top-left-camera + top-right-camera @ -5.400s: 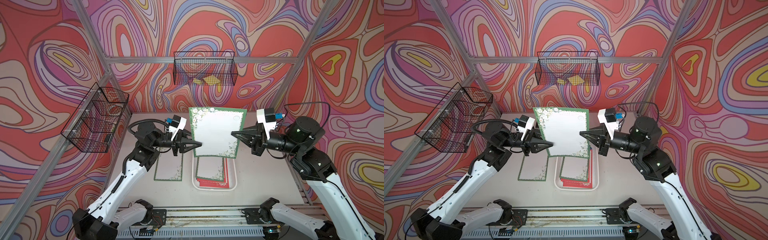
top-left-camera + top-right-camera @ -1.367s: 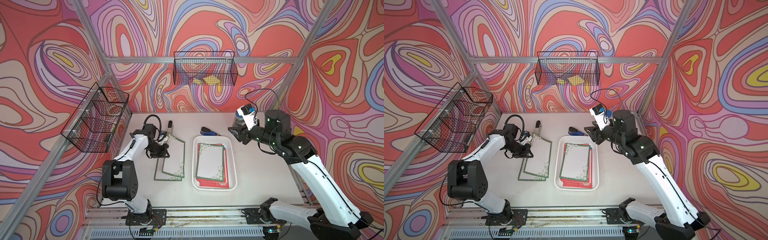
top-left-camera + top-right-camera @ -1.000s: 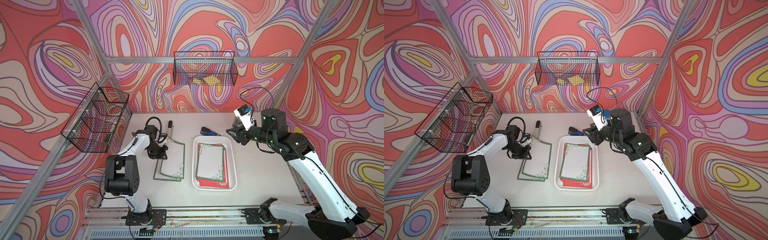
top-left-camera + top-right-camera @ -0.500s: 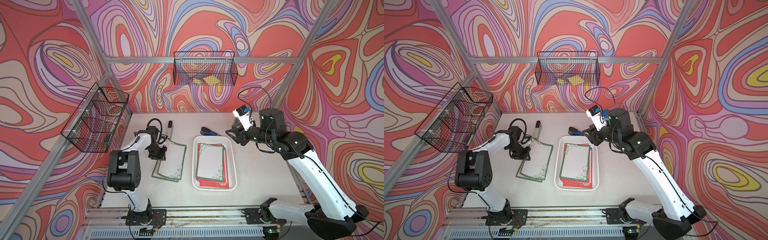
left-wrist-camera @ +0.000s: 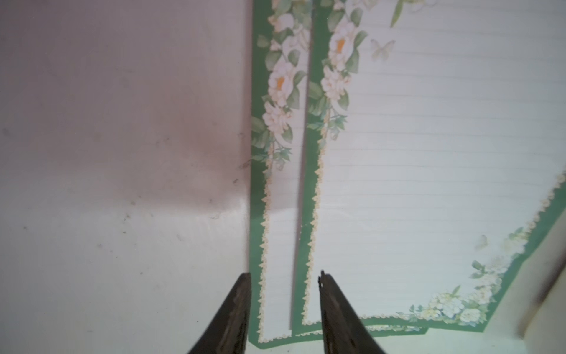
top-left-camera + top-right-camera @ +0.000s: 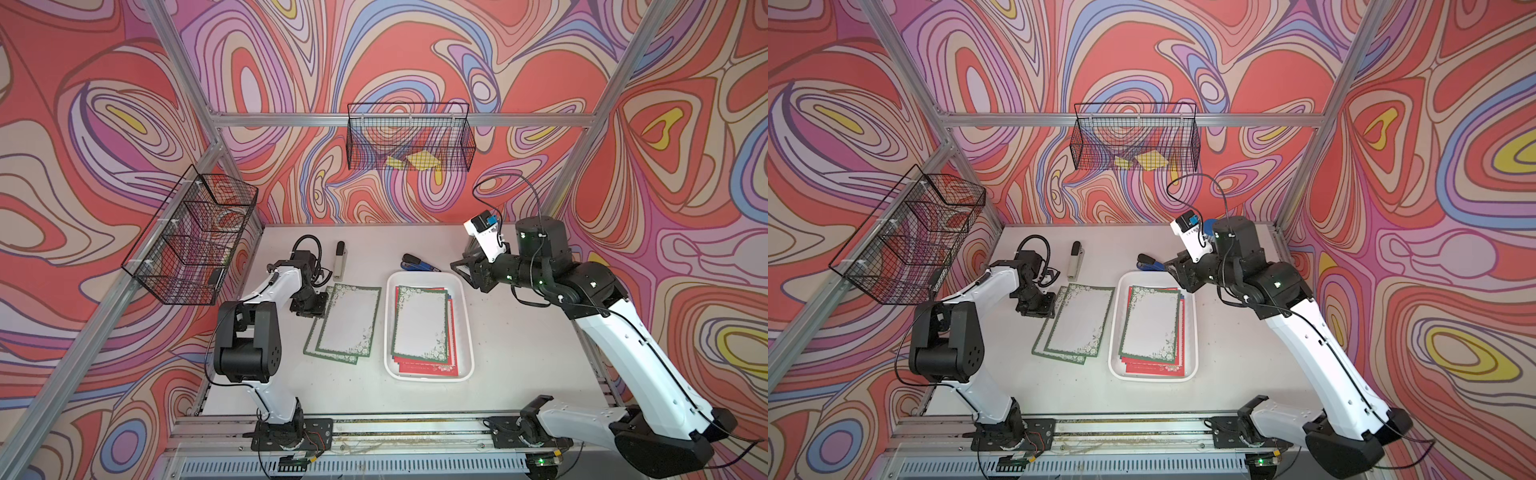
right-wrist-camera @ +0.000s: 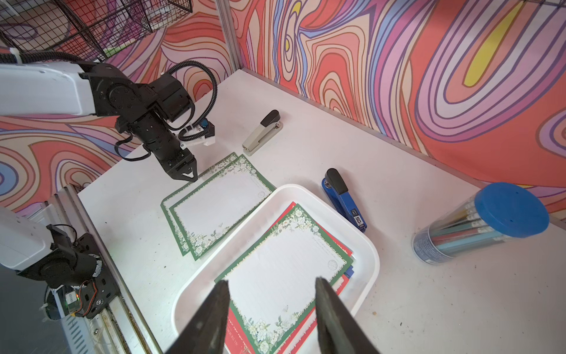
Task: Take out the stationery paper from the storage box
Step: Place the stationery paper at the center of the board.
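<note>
**Stationery paper point(image 6: 420, 322) partly in storage box point(image 6: 467, 332), partly on desk point(image 6: 519, 353)**

You have two green-bordered sheets point(image 6: 347, 322) lying overlapped on the desk, just beside the storage box. The remaining stack lies inside the box, a green-bordered sheet on top with red ones beneath. Your left gripper point(image 5: 283, 279) sits low over the desk sheets' long edge, on the side away from the box. Its jaws stand apart and clamp nothing. Your right gripper point(image 7: 271, 283) hovers over the box's far end, jaws apart and empty. A grey stapler point(image 6: 340, 259) and a blue stapler point(image 6: 417, 264) lie on the desk behind the sheets and box.
</note>
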Robot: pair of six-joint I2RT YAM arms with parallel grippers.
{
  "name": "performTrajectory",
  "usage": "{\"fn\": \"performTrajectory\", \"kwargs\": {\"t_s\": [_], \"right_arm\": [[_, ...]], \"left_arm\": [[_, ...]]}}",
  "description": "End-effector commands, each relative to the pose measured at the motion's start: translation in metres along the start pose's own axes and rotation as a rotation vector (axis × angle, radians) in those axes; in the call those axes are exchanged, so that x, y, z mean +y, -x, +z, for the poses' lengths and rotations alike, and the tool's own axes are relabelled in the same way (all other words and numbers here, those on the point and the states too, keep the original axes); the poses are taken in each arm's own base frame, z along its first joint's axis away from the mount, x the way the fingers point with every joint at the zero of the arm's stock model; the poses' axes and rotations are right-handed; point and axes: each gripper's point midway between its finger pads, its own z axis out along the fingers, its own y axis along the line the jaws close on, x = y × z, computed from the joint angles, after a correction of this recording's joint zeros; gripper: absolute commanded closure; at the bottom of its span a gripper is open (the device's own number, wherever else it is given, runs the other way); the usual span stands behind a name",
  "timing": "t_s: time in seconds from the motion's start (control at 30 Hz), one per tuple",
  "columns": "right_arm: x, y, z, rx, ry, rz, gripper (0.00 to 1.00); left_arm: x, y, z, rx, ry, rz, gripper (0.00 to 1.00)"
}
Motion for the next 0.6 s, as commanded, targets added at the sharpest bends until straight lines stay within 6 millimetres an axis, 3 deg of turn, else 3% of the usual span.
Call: {"fn": "performTrajectory", "kwargs": {"t_s": [0.0,0.07,0.2,0.33,0.43,0.57], "right_arm": [[-0.001,-0.006,-0.003,0.037,-0.02,0.027,0.52],[-0.001,-0.011,-0.003,0.057,-0.02,0.03,0.52],[-0.003,-0.018,-0.001,0.085,-0.034,0.035,0.53],[-0.004,-0.018,0.002,0.083,-0.034,0.038,0.54],[-0.005,-0.015,0.006,0.07,-0.039,0.047,0.54],[-0.013,-0.019,0.019,0.07,-0.071,0.118,0.54]], "left_arm": [[0.027,0.006,-0.017,-0.048,0.121,-0.023,0.59],[0.028,0.009,-0.022,-0.069,0.124,-0.028,0.59],[0.012,0.014,-0.038,-0.155,0.041,-0.046,0.6],[-0.036,0.018,-0.057,-0.265,-0.087,0.052,0.61],[-0.057,0.019,-0.068,-0.291,-0.171,0.053,0.63],[-0.101,0.026,-0.103,-0.441,-0.347,0.16,0.61]]}}
